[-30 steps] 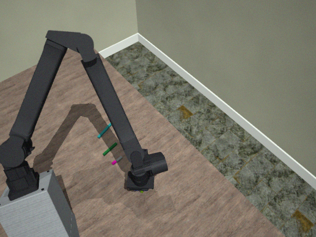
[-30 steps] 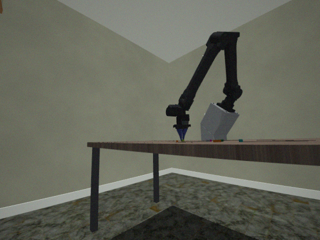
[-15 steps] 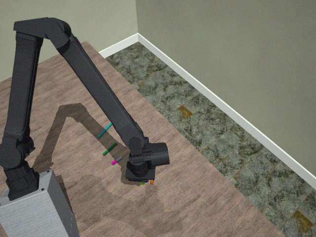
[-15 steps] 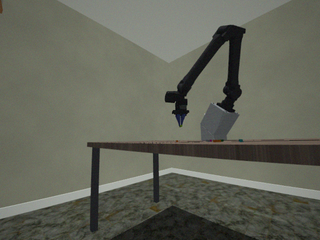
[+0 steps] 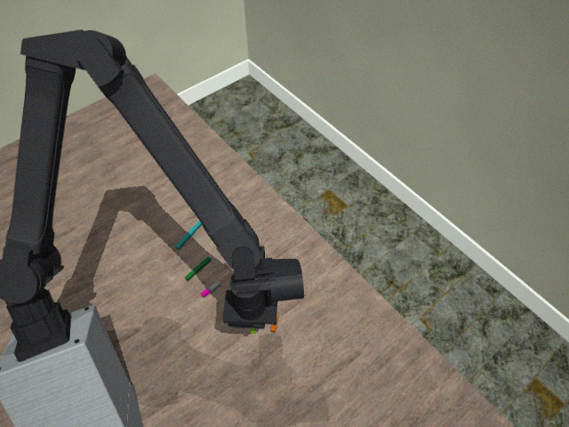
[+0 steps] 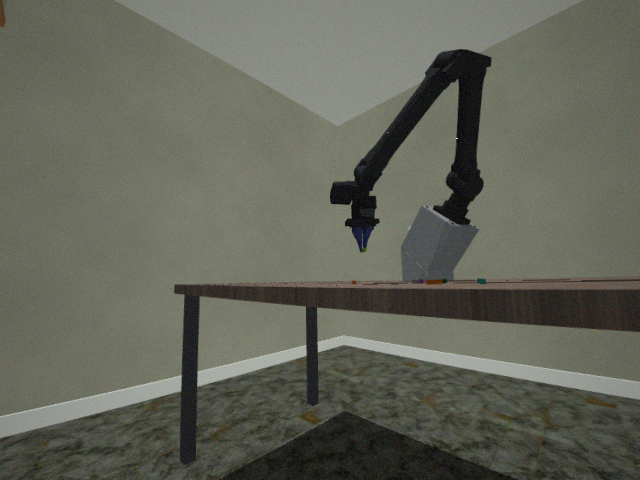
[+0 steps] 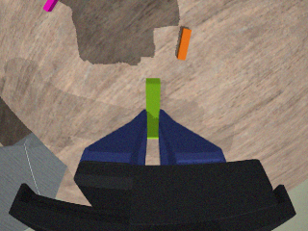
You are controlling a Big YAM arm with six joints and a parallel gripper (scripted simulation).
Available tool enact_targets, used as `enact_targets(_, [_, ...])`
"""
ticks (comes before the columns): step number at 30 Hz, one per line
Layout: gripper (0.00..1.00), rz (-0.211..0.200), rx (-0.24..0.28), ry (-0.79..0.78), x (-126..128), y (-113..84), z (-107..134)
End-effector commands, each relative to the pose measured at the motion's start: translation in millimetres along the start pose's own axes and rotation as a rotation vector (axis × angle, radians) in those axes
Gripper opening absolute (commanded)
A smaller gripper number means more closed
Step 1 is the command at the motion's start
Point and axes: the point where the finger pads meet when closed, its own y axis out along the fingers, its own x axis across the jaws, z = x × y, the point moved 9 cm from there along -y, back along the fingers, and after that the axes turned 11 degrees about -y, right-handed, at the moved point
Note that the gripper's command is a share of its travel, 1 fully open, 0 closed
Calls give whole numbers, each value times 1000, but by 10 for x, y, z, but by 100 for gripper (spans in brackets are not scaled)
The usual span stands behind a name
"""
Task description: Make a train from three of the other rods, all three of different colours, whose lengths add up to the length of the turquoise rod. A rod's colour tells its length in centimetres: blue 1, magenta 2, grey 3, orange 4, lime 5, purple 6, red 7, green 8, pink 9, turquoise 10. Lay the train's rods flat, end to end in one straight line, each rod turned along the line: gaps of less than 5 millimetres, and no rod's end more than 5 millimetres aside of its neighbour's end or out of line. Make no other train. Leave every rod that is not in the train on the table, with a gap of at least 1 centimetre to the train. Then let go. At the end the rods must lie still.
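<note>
Overhead, my gripper clamps the lime rod, hiding most of it; the orange rod peeks out beside it.

The arm is matte black throughout, built of long boxy links with rounded joint housings. It rises from a slanted, brushed light-grey base block with small dark screws at its top corners. The gripper has a broad black crossbar and two dark-blue wedge-shaped fingers.
</note>
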Motion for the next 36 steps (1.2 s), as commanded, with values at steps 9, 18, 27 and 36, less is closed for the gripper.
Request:
enact_targets(9, [4,20,6,135,22,-41,-482])
enact_targets(18, [4,9,10,285,92,-36,-516])
enact_targets(27, [4,19,0,498,286,-39,-1279])
enact_targets(36, [4,14,-11,667,467,-35,-1627])
